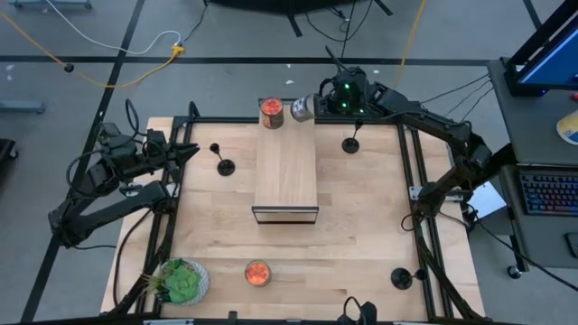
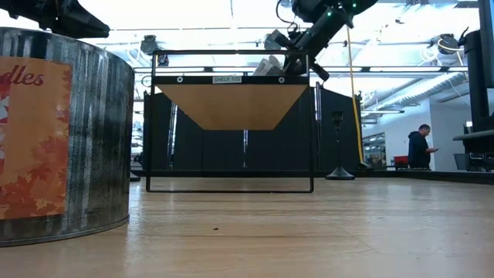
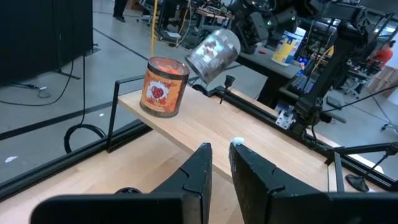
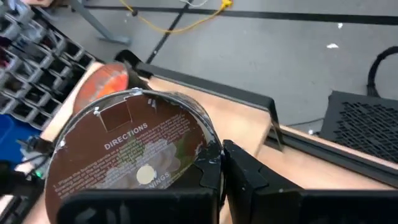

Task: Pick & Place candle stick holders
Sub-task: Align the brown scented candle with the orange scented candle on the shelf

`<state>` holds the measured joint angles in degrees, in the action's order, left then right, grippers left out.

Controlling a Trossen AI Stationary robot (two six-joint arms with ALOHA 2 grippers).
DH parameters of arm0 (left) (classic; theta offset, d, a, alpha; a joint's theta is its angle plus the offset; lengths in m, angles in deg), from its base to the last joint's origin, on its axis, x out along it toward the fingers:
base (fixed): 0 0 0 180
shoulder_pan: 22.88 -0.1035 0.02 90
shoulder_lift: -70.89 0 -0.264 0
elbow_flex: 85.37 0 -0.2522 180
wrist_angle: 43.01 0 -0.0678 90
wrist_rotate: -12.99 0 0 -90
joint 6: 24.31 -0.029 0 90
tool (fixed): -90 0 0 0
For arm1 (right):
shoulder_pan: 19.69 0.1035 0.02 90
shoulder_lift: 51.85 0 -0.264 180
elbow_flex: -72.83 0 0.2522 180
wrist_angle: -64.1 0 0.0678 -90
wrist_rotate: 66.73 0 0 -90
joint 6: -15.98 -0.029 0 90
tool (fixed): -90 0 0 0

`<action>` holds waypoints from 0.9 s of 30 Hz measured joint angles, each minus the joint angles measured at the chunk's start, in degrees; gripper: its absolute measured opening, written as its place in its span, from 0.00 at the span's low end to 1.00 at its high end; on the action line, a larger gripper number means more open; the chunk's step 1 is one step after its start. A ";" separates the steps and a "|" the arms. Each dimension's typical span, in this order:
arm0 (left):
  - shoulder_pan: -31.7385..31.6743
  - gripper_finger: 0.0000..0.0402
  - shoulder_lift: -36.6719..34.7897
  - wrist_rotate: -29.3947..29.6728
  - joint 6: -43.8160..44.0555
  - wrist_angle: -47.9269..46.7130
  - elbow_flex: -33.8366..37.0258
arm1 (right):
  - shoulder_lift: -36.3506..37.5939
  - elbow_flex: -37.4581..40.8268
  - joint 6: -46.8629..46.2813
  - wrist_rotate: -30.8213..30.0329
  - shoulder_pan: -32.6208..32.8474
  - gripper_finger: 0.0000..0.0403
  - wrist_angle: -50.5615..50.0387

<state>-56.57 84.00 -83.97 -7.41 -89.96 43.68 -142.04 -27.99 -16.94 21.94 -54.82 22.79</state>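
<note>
Three small black candle stick holders stand on the pale wooden table (image 1: 361, 226): one (image 1: 223, 162) left of the raised wooden shelf (image 1: 285, 171), one (image 1: 350, 143) right of it, one (image 1: 401, 276) near the front right corner. The right gripper (image 1: 312, 105) reaches over the shelf's far end, its fingers clamped on a tilted silvery round jar (image 1: 300, 107) (beside an orange-filled jar (image 1: 272, 112)). The left gripper (image 1: 188, 153) waits at the table's left edge, fingers nearly together and holding nothing.

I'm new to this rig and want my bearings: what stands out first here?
The right gripper holds a silvery-grey jar tilted above the far end of the raised wooden shelf, next to an orange jar standing there. Three black candle stick holders stand untouched on the table, while the left gripper waits at its left edge.
</note>
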 joint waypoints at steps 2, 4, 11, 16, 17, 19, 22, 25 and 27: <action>0.01 0.16 0.02 0.00 0.02 0.00 0.00 | -0.27 0.02 0.56 -0.15 0.00 0.00 -1.22; 0.00 0.16 0.02 -0.02 0.04 0.00 0.00 | -1.01 0.02 0.60 -0.12 0.00 0.00 1.02; 0.02 0.16 0.02 -0.44 0.11 0.00 0.00 | -2.03 0.06 0.49 -0.04 -0.42 0.00 1.41; 0.02 0.16 0.02 -0.55 -0.04 0.00 0.00 | -2.68 0.11 0.46 -0.05 -0.39 0.00 3.10; 0.00 0.16 0.02 -0.55 -0.07 0.00 0.00 | -2.64 0.11 0.61 -0.02 -0.43 0.00 2.48; 0.01 0.16 0.02 -0.56 -0.21 0.00 0.00 | -2.70 0.11 0.60 0.04 -0.46 0.00 2.72; 0.00 0.16 0.02 -0.55 -0.26 0.00 0.00 | -2.65 0.11 0.62 0.00 -0.46 0.00 2.36; 0.01 0.16 0.02 -0.52 -0.26 0.00 0.00 | -2.65 0.11 0.46 -0.09 -0.08 0.00 1.94; 0.02 0.16 0.02 -0.55 -0.29 0.00 0.00 | -2.65 0.17 0.44 -0.02 0.20 0.00 1.65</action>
<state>-56.55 84.02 -84.52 -7.70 -89.96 43.68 -144.69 -27.83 -16.50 21.92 -54.62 24.44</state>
